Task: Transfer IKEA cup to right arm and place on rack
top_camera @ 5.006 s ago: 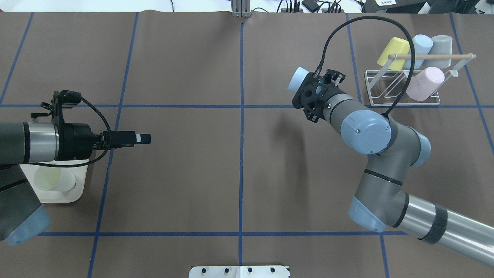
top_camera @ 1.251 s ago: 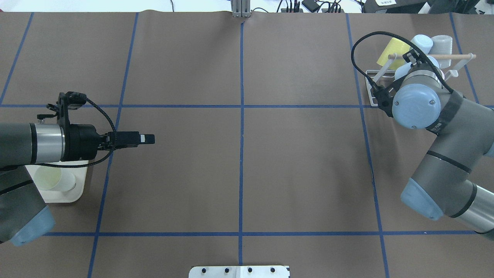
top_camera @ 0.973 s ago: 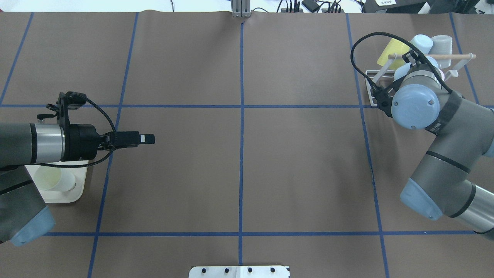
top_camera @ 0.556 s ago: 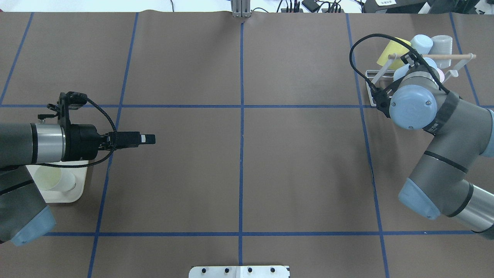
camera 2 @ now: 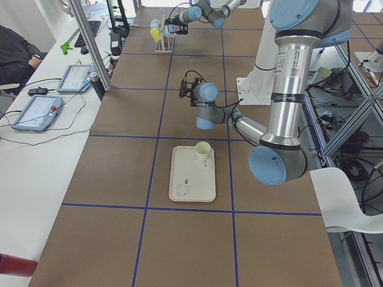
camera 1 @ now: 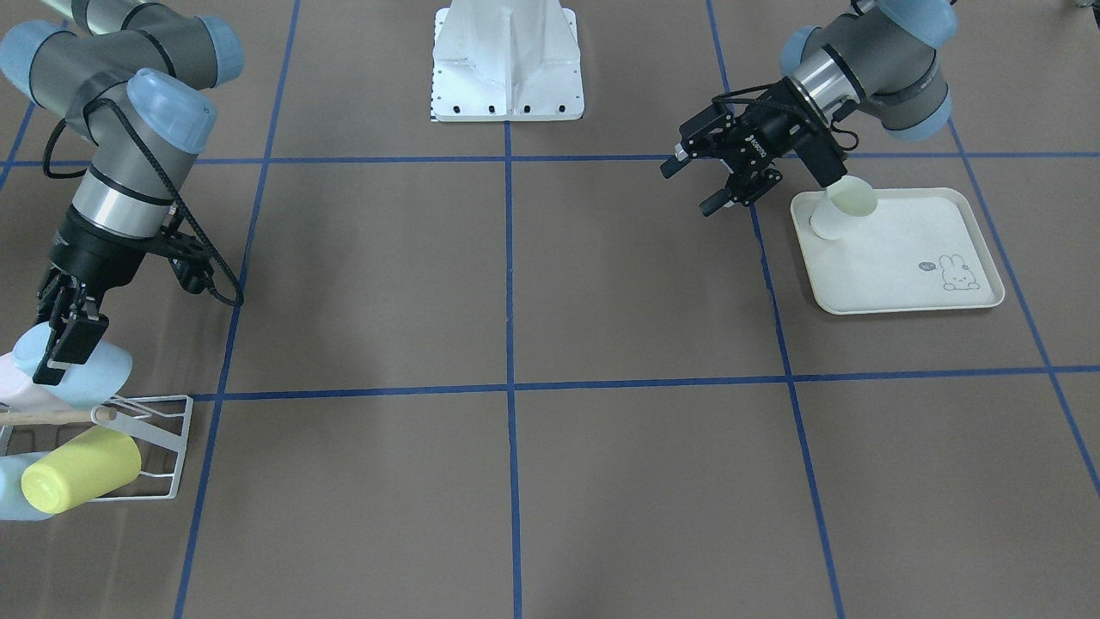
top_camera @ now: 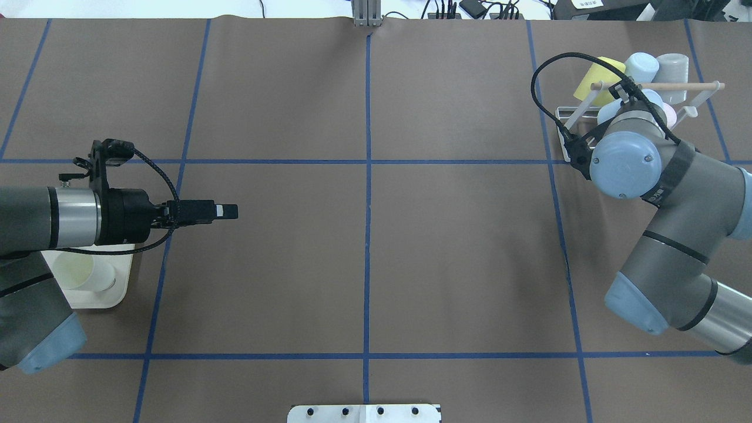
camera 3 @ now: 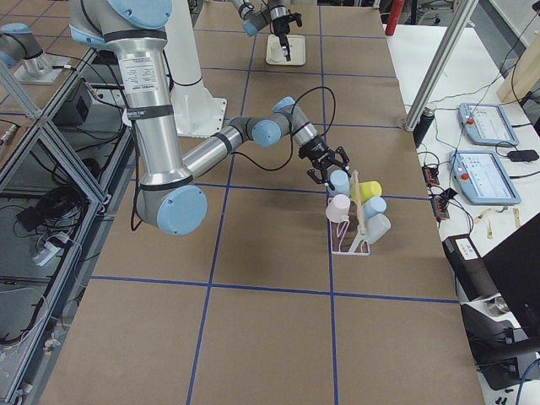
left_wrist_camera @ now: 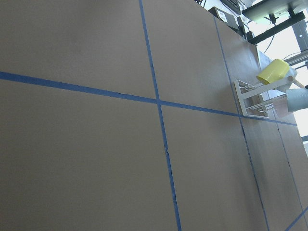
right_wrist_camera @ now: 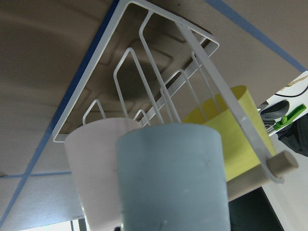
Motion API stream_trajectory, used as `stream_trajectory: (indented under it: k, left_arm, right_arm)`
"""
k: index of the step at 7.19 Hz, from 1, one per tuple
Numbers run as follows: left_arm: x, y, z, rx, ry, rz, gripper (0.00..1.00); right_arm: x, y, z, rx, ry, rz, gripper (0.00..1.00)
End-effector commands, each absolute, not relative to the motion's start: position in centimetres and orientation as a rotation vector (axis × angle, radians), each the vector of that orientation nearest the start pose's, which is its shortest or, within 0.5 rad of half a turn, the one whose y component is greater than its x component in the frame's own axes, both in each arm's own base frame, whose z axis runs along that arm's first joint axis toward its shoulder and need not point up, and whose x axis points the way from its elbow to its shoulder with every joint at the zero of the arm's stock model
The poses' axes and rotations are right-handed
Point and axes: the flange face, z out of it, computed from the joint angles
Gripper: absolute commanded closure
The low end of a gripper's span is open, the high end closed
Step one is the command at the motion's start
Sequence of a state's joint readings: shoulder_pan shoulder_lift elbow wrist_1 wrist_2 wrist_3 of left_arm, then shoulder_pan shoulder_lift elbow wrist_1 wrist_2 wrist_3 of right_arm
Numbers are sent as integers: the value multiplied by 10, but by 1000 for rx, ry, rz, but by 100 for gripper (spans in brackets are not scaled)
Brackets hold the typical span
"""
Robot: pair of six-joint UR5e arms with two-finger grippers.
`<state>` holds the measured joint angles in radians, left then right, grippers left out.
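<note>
Right arm's black two-finger pincer is clamping narrow on the pale-blue plastic cup. It is holding the cup at the small white wire rack with the wooden dowel, just beside a pink cup. A yellow cup is sitting on the rack too. Left black pincer is hanging wide apart, empty, over the brown desk near the cream rabbit-print tray.

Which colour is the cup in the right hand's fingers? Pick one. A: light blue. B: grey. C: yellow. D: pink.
A: the right hand holds a light blue cup at the rack; the yellow cup already hangs there.
</note>
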<state>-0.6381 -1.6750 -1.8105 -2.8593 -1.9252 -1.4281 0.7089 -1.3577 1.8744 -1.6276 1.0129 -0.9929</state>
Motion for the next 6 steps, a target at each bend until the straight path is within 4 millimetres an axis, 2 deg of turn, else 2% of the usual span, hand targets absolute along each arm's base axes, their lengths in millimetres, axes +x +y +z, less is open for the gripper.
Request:
stream_trajectory:
  k: [1, 6]
  left_arm:
    - [343, -378, 348, 361, 1589, -92, 0]
    - [343, -377, 347, 362, 1590, -91, 0]
  right_arm:
    - [-306, -507, 415, 464, 651, -1639, 27]
    - [-308, -507, 412, 471, 651, -1638, 25]
